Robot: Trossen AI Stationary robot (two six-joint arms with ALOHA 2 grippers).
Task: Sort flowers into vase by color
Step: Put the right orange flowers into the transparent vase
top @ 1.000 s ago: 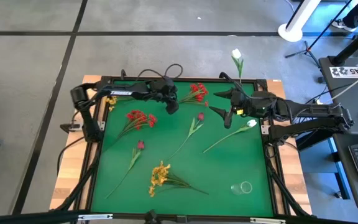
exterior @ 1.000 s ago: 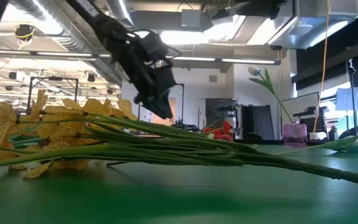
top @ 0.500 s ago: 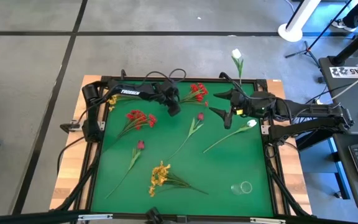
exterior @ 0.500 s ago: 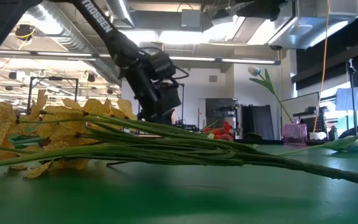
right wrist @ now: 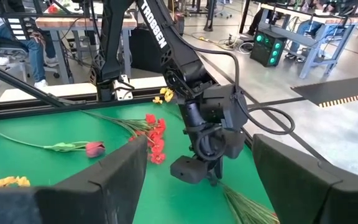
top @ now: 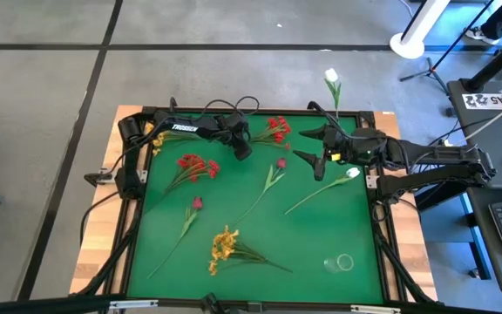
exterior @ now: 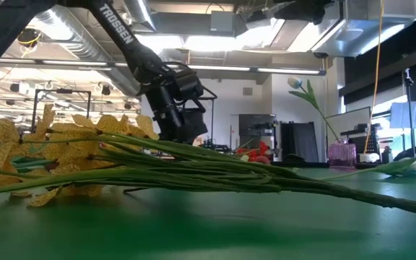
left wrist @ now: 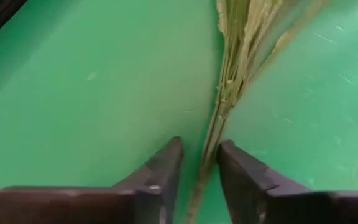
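We see a bright green table mat [top: 321,235] framed by a pale wooden edge [top: 90,253]. On it lie two red flower clusters [top: 197,165] [top: 277,127], two yellow sprays [top: 224,244], two dark pink buds [top: 197,203] [top: 281,163] and a white tulip [top: 353,173], all on thin green stems. Another white tulip [top: 331,77] shows past the far edge. Both arms [top: 190,129] [top: 425,157] are black, the left one with white lettering.
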